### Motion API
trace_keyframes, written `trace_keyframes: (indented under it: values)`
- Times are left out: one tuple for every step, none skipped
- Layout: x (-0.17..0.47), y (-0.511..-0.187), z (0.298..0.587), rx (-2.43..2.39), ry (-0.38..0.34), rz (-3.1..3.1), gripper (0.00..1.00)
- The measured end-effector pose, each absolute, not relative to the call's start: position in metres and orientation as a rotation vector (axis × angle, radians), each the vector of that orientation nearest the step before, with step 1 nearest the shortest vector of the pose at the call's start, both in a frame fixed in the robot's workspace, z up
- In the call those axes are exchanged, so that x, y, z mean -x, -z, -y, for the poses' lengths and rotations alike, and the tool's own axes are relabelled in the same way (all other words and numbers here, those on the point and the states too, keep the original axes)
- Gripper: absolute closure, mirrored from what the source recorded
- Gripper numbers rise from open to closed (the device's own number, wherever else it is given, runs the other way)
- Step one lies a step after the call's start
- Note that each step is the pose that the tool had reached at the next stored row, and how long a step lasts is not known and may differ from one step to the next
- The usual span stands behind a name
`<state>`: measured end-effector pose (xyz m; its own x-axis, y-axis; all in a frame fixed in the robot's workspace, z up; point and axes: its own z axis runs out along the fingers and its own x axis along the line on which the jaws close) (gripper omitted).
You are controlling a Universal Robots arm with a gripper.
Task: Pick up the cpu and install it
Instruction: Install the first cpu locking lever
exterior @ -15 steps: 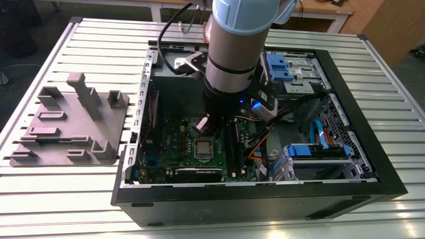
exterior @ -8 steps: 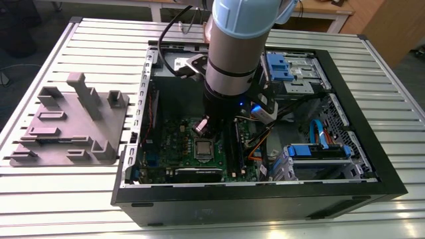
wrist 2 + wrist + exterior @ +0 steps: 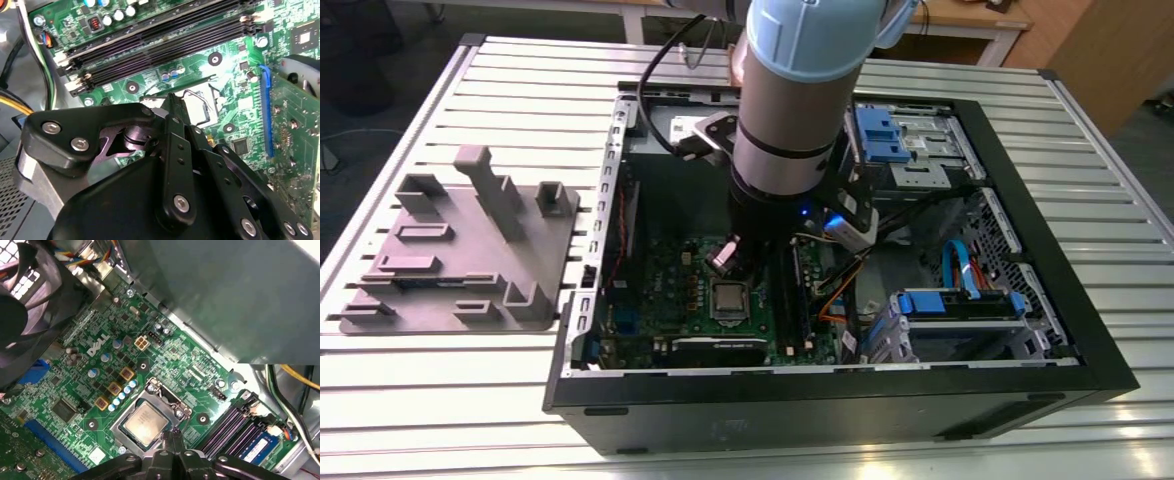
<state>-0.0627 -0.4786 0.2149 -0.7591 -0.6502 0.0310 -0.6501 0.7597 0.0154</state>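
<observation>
The cpu [image 3: 144, 424] lies in its socket [image 3: 169, 398] inside the case [image 3: 841, 415], claw [image 3: 170, 436] pressed together near it.

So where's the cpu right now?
In the first wrist view the cpu lies in the socket, beside the memory slots, close by the gripper.

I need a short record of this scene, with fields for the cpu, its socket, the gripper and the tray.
cpu: lies flat in the socket, metal top up
socket: on the green circuit board, inside the computer case
gripper: shut, holds nothing, tips close by the cpu's edge
tray: grey, on the table, at the exterior view's left of the case
</observation>
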Motion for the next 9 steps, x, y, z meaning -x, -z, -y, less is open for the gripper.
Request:
trace_keyframes:
  values:
    - [0.063, -0.214, 0.481, -1.077, 0.006, 2.915, 0.9]
    - [0.063, -0.213, 0.483, -1.077, 0.006, 2.915, 0.9]
    - [0.063, -0.212, 0.486, -1.077, 0.006, 2.915, 0.9]
    - [0.063, -0.212, 0.488, -1.076, 0.006, 2.915, 0.9]
    - [0.063, -0.211, 0.49, -1.076, 0.006, 2.915, 0.9]
    - [0.063, -0.21, 0.491, -1.075, 0.006, 2.915, 0.9]
    - [0.063, -0.209, 0.492, -1.074, 0.006, 2.915, 0.9]
    - [0.062, -0.209, 0.493, -1.074, 0.006, 2.916, 0.9]
    - [0.062, -0.208, 0.494, -1.073, 0.006, 2.916, 0.9]
